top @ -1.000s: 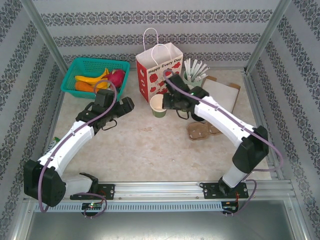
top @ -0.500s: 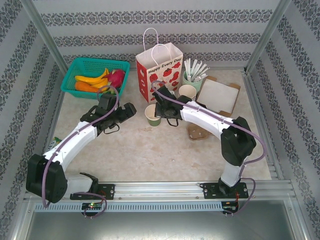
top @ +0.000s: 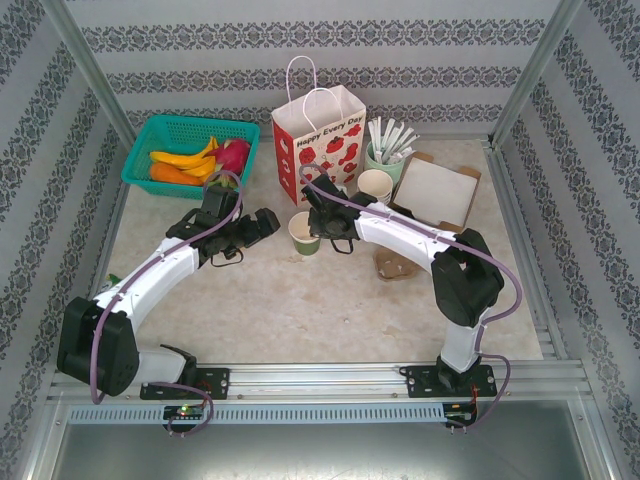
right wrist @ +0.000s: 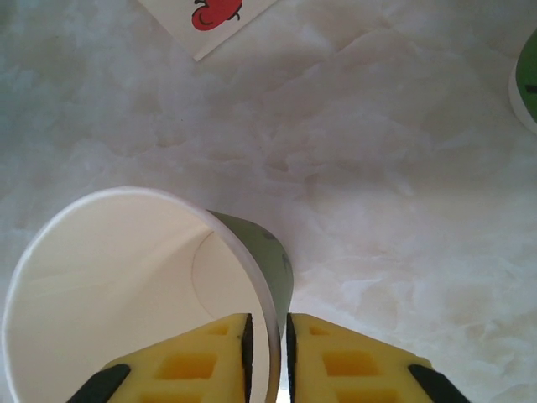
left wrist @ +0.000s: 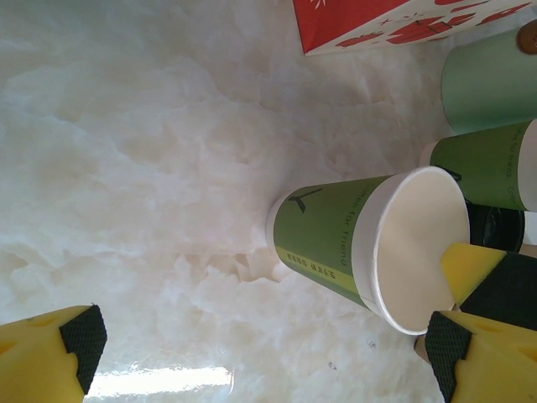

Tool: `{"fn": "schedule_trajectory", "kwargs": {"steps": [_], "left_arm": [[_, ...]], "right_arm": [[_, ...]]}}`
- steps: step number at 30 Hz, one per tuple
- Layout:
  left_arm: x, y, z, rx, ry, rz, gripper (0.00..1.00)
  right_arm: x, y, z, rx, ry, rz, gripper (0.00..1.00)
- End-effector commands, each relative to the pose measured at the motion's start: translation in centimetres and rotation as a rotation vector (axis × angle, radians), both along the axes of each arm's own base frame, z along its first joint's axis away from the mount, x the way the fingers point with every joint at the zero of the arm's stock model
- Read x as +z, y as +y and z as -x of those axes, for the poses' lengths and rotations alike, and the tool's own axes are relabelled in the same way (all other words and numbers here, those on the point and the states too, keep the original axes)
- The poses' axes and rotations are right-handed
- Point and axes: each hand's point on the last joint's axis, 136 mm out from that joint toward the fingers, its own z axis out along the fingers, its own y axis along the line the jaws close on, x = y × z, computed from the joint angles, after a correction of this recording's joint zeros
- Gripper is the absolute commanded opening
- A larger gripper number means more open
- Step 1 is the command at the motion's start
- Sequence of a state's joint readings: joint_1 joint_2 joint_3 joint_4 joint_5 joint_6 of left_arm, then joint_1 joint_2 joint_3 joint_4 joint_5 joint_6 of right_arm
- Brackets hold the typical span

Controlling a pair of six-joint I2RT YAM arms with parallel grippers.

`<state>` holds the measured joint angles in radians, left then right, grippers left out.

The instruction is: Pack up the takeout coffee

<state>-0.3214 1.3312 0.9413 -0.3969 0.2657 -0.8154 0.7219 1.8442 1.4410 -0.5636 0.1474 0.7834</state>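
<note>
The right tool (right wrist: 268,327) straddles the cup's rim, one finger inside, without gripping it. The left tool (top: 262,222) hangs spread nearby.

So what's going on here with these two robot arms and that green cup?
The right gripper is slightly open around the rim of an open green paper cup, one finger inside and one outside, just in front of the red-and-white paper bag. The left gripper hovers open beside the cup. The cup has no lid on and isn't in the bag yet.
</note>
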Motion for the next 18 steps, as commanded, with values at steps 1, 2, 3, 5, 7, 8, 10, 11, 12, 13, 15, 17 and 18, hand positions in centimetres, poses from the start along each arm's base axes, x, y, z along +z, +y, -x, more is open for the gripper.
{"fn": "schedule_trajectory", "kwargs": {"steps": [1, 2, 3, 5, 7, 8, 10, 11, 12, 13, 15, 17, 18], "left_arm": [[0.9, -0.3, -0.3, -0.019, -0.015, -0.004, 1.0], [0.8, -0.3, -0.3, -0.01, -0.016, -0.005, 0.99], [0.8, -0.1, -0.3, 0.0, -0.019, -0.006, 1.0], [0.6, 0.3, -0.6, 0.031, -0.024, -0.015, 1.0], [0.6, 0.9, -0.9, 0.07, -0.032, -0.038, 1.0], [0.7, 1.1, -1.1, 0.086, -0.041, -0.05, 1.0], [1.1, 1.4, -1.6, 0.102, -0.069, -0.057, 1.0], [1.5, 1.4, -1.8, 0.11, -0.086, -0.054, 1.0], [1.6, 1.4, -2.0, 0.114, -0.098, -0.052, 1.0], [1.9, 1.4, -2.1, 0.12, -0.111, -0.049, 1.0], [2.0, 1.5, -2.3, 0.133, -0.127, -0.044, 1.0], [1.9, 1.6, -2.4, 0.149, -0.127, -0.041, 1.0], [1.7, 1.7, -2.4, 0.16, -0.122, -0.04, 1.0]], "right_arm": [[1.8, 0.1, -0.5, 0.004, -0.032, -0.03, 0.32], [2.4, 0.1, -0.6, 0.014, -0.044, -0.039, 0.35], [2.8, 0.0, -0.5, 0.021, -0.052, -0.043, 0.38], [4.0, -0.4, -0.4, 0.035, -0.071, -0.062, 0.46], [5.2, -1.2, -0.2, 0.043, -0.092, -0.074, 0.55], [5.7, -1.8, 0.0, 0.051, -0.103, -0.077, 0.59], [6.6, -3.6, 0.2, 0.06, -0.128, -0.069, 0.66], [6.8, -4.8, 0.3, 0.07, -0.139, -0.054, 0.71], [6.7, -6.2, 0.4, 0.069, -0.14, -0.04, 0.74], [6.7, -7.7, 0.5, 0.07, -0.135, -0.035, 0.82], [6.5, -10.9, 0.8, 0.052, -0.127, -0.029, 0.91], [6.4, -14.0, 0.9, 0.028, -0.134, -0.034, 0.91], [6.4, -15.1, 1.0, 0.018, -0.142, -0.035, 0.91]]}}
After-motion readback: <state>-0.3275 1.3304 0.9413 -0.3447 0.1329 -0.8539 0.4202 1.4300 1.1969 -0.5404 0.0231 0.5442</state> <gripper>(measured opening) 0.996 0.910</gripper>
